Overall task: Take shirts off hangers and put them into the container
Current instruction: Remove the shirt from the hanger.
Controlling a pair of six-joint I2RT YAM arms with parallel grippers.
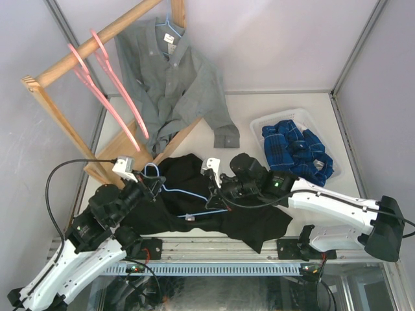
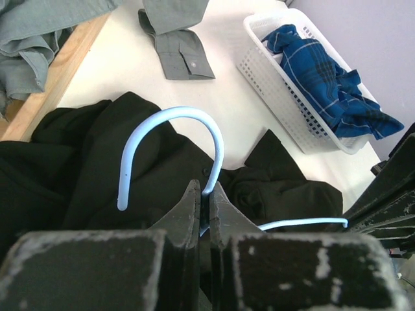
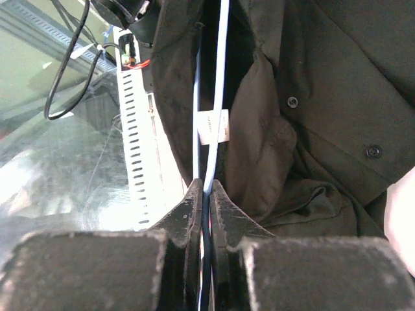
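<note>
A black shirt [image 1: 253,217] lies crumpled on the table near the arm bases, with a light-blue wire hanger [image 1: 188,192] still in it. My left gripper [image 1: 153,184] is shut on the hanger's neck just below the curved hook [image 2: 172,116]. My right gripper [image 1: 219,194] is shut on the hanger's wire [image 3: 220,97] further along, over the black shirt [image 3: 311,97]. The white mesh container [image 1: 279,115] stands at the right with a blue plaid shirt [image 1: 295,149] in it. A grey shirt [image 1: 172,71] hangs on another blue hanger [image 1: 170,26] on the rack.
A wooden rack [image 1: 58,123] stands at the back left with two bare pink hangers [image 1: 97,71] on its bar. The grey shirt's sleeve cuff [image 2: 178,55] rests on the table between the rack and the container [image 2: 272,91]. A perforated rail [image 1: 214,267] runs along the near edge.
</note>
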